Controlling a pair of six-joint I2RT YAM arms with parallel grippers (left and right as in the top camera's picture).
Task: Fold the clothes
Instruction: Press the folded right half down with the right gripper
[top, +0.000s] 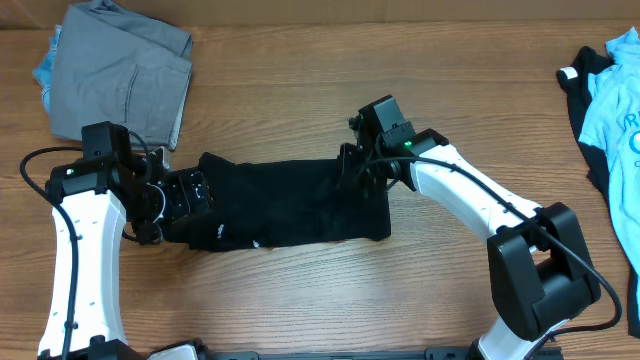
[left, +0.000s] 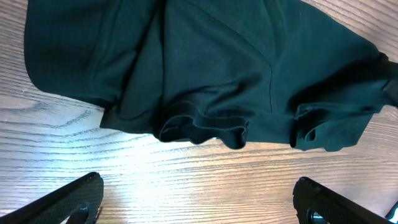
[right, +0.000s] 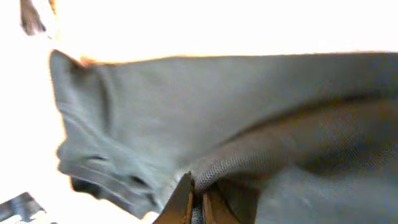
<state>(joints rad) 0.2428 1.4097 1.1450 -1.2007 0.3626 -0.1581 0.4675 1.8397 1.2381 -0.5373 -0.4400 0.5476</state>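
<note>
Overhead, the black T-shirt (top: 280, 200) lies bunched into a long band near the middle of the wooden surface (top: 300, 80), running from 9 to 3 o'clock. The right gripper (top: 362, 168) sits at the shirt's 2 o'clock corner. In the right wrist view its fingers (right: 186, 202) are pinched together on a ridge of the fabric. The left gripper (top: 186, 192) is at the band's 9 o'clock end, spread wide and holding nothing, with bare wood between its fingers (left: 74, 196). A folded grey garment (top: 125, 75) lies at 10 o'clock and a light blue shirt (top: 615, 110) at 3 o'clock.
</note>
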